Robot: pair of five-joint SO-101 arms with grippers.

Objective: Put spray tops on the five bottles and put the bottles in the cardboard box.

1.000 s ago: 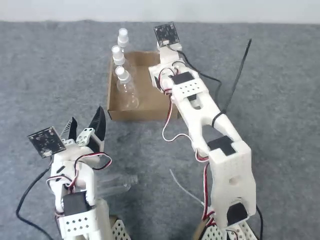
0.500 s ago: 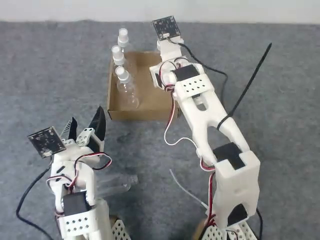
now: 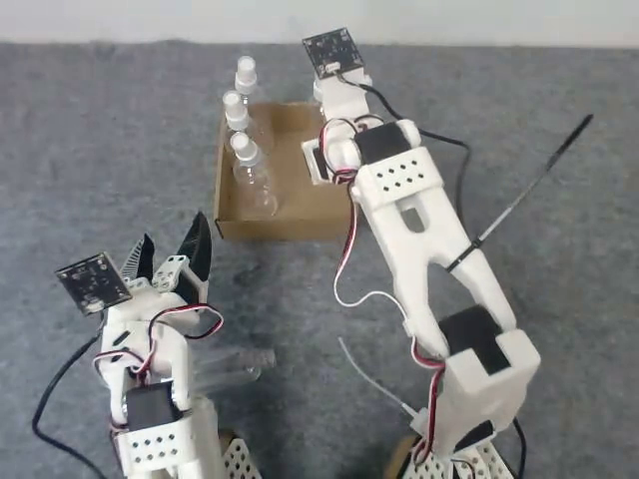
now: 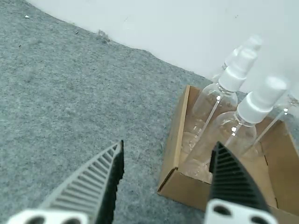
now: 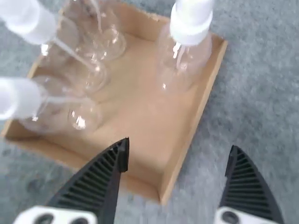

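While your left arm sits low at the near left of the gray mat (image 3: 80,130), the left gripper (image 3: 172,249) hangs with its two black fingers spread wide and nothing between them, pointing toward the cardboard box (image 3: 262,227). Just right of that arm's base you have a clear lying bottle (image 3: 238,365) on its side on the mat, partly tucked under the arm, its bare neck turned toward the other arm. Farther back, the cardboard box stands open, and a row of three bottles (image 3: 236,106) stands upright along its left wall, each wearing a white top. On the mat between the two bases lies a thin white strip (image 3: 369,372). Your right arm (image 3: 419,220) stretches forward over the right half of the box. From its wrist you see the right gripper (image 5: 177,147) released, fingers wide apart and holding nothing, poised above the box's right wall. A fourth bottle (image 5: 183,65) stands inside by the same wall, apart from the row, its spray top (image 5: 191,17) on. A black strap (image 3: 574,135) sticks out from the right arm.
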